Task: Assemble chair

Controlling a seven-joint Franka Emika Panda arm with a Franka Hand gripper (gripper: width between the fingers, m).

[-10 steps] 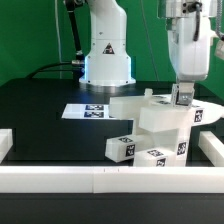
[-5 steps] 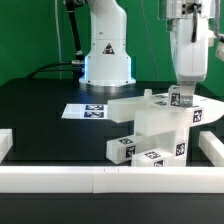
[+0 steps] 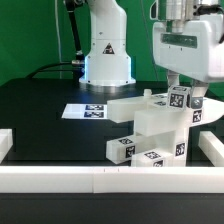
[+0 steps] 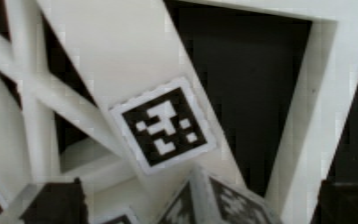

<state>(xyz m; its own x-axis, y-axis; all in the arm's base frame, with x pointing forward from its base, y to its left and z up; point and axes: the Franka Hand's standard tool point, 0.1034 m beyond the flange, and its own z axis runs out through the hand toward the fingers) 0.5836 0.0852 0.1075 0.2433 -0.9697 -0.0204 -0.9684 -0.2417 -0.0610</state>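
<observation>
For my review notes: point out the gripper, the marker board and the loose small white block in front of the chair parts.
gripper (image 3: 180, 88), exterior view, midway between its fingertips.
marker board (image 3: 78, 110), exterior view, white margin of the flat sheet.
loose small white block (image 3: 119, 150), exterior view, its front face.

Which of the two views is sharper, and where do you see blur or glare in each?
Exterior view: sharper, evenly lit; the tags on the chair parts read clearly, with a bright bluish glow at the robot base. Wrist view: very close and soft; the white parts look blurred at their edges, though one tag is legible on a white part.
</observation>
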